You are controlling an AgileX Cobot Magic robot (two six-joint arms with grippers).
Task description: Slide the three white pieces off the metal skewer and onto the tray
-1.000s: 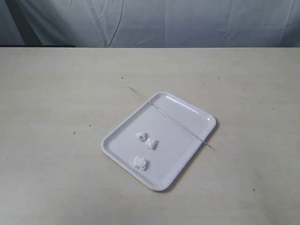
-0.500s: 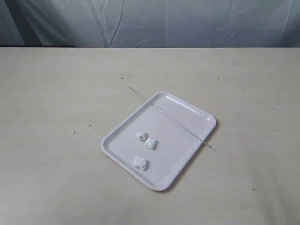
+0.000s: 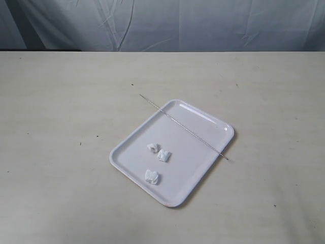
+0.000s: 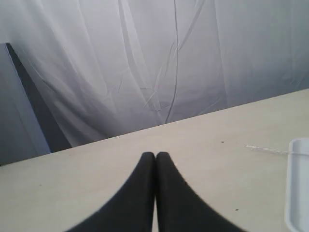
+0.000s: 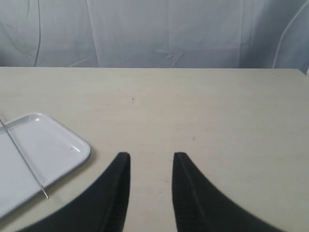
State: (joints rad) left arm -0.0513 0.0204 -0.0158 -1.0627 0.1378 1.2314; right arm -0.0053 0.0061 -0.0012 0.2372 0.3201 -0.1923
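A: Table [image 3: 61,127], tray [image 3: 188,162]?
B: Tray flat on table. Left gripper [image 4: 155,157] clenched, empty; right gripper [image 5: 151,157] released, empty.
A: Skewer [image 3: 184,127], pieces [image 3: 163,155]?
B: Skewer bare, across the tray, both tips past the rim. Three pieces loose on tray, clear of it. Judged: skewer stiff, thin, slippery, grip mid-length; pieces soft, light, pinch gently

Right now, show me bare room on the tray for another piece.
On the glossy white rectangular tray: free strip between the thin metal skewer and far rim, free band between skewer and the three small white chunks. Crowded near-left, around the chunks.
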